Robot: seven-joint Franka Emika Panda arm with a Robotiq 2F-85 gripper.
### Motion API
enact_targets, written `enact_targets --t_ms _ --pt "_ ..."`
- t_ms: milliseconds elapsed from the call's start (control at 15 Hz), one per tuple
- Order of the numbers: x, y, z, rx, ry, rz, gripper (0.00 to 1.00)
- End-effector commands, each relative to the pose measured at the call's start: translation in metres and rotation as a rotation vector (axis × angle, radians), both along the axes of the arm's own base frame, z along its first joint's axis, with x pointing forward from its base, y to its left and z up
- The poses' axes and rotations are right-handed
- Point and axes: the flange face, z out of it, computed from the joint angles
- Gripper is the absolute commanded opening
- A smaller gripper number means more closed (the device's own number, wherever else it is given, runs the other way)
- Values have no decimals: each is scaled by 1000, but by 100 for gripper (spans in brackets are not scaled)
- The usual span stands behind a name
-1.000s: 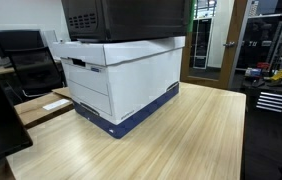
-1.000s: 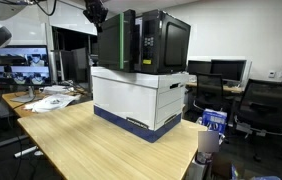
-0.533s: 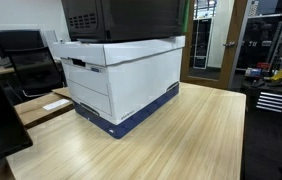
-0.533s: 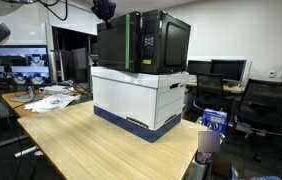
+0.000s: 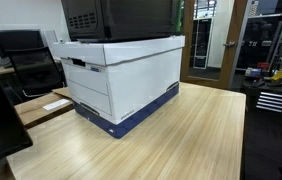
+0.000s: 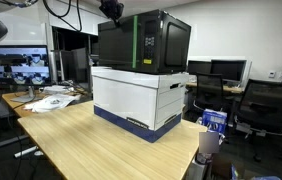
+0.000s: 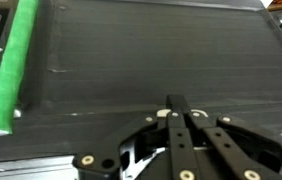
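Observation:
A black microwave (image 6: 146,40) with a green door handle (image 6: 136,42) stands on a white and blue box (image 6: 141,98) on the wooden table (image 6: 91,140). In an exterior view my gripper (image 6: 111,10) hangs at the top front edge of the microwave, over its door. The wrist view shows the dark door (image 7: 151,60) filling the frame. The green handle (image 7: 6,70) runs along its left side. My gripper (image 7: 178,103) is shut, its fingers pressed together with nothing between them, tips close to or on the door surface. The microwave (image 5: 121,18) and box (image 5: 121,80) also show from the far side.
Office chairs (image 6: 271,105) and monitors (image 6: 221,68) stand behind the table. Papers (image 6: 51,100) lie on a separate desk behind it, and a screen (image 6: 21,65) stands beyond them. A small blue and white item (image 6: 213,122) sits by the table's corner. A doorway (image 5: 206,40) lies behind the box.
My gripper has moved sideways along the microwave's top front edge, toward the handle side. The door, which looked ajar earlier, now sits flush with the front.

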Motion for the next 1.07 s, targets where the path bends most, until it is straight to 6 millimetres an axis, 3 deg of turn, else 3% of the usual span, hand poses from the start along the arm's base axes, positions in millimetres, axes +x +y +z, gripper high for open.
enact_targets --t_ms 0,67,200,467,800,1000 --pt "7 -10 -3 34 -118 -9 2" --pt "6 -10 -6 26 -102 6 2" --pt "-2 -7 -7 1 108 26 2" --pt "-19 -2 13 -41 359 45 2" --pt "-42 -6 26 -111 576 74 2" --pt "-59 -15 28 -129 669 177 2"
